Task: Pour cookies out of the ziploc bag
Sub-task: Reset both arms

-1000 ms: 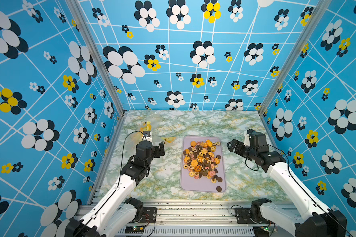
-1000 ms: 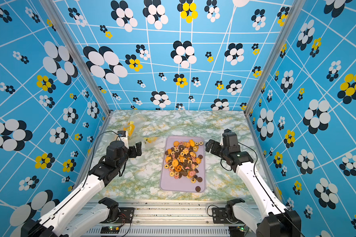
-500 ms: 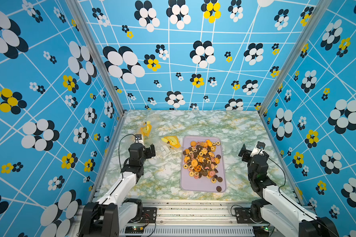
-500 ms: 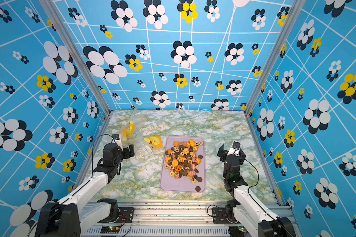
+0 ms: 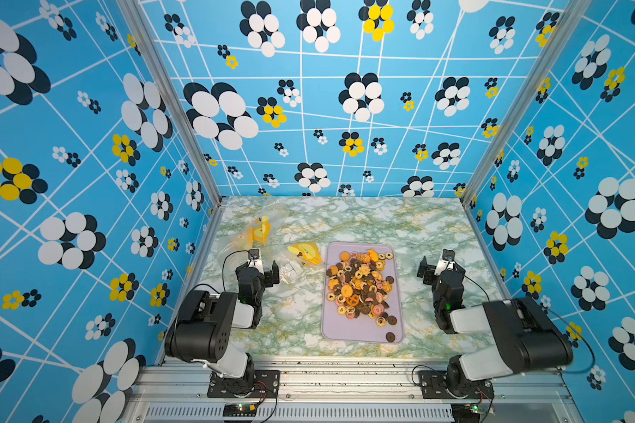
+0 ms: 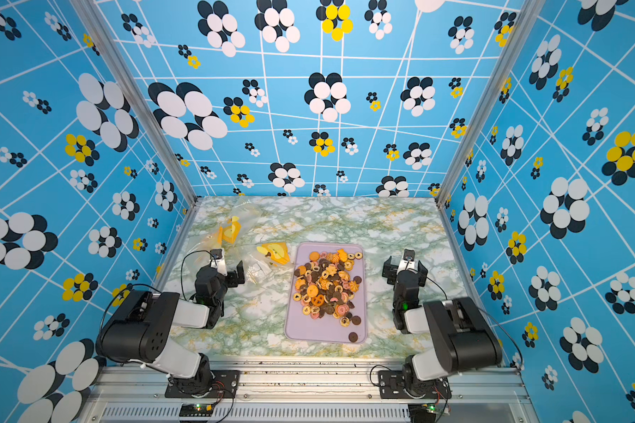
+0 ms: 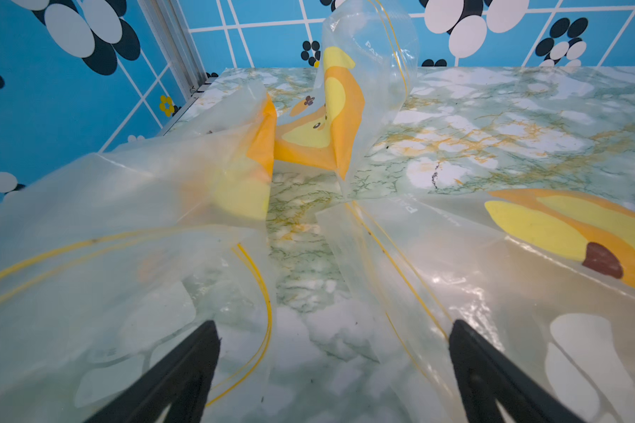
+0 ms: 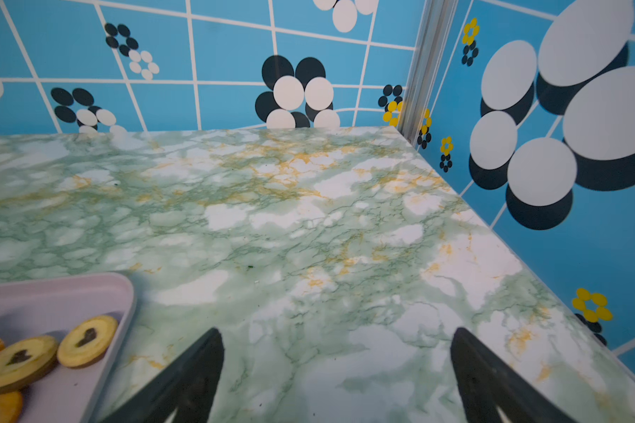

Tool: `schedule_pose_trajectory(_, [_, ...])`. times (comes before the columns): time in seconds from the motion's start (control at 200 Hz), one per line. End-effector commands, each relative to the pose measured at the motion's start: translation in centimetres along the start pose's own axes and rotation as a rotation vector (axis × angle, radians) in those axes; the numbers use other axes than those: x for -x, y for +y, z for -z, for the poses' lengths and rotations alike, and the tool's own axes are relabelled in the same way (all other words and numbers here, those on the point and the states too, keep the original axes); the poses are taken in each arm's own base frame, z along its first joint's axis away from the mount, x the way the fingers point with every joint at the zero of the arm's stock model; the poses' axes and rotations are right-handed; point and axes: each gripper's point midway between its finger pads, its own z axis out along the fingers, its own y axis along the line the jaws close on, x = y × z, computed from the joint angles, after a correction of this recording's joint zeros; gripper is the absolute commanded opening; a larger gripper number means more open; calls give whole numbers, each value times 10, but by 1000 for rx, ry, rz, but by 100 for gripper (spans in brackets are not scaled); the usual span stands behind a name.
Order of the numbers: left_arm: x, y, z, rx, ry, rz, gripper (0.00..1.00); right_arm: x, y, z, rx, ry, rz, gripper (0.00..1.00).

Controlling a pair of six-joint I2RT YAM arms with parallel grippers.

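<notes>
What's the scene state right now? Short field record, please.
cookies: piled in the tray, orange, brown and pink; none seen on the table
tray: lilac, flat on the table, between the two arms
ziploc bags: clear with yellow-orange print, crumpled beside the tray on the left arm's side; no cookies visible inside
left gripper: open, empty, facing the bags
right gripper: open, empty, over bare table
task: pour looks done

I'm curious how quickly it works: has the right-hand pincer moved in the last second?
Yes. The right pincer has pulled away from the far corner of the tray, widening the gap, and now points at the back wall.
</notes>
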Motion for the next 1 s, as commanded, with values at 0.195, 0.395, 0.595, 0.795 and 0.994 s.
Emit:
schedule_pose_trajectory(0.195, [31, 0, -17, -43, -33, 14, 99, 16, -6, -29, 22, 63, -62, 99])
schedule_pose_trajectory(0.395, [32, 0, -16, -43, -41, 12, 99, 17, -19, -24, -42, 20, -94, 99])
schedule_pose_trajectory(0.595, [31, -15, -12, -93, -55, -35, 100, 17, -11, -27, -1, 35, -70, 99])
schedule_pose_trajectory(0.795, [31, -14, -15, -121, -37, -18, 99, 17, -11, -27, -2, 34, -70, 99])
schedule_pose_trajectory(0.994, [31, -13, -16, -130, -33, -6, 99, 16, -11, -27, -2, 35, -70, 99])
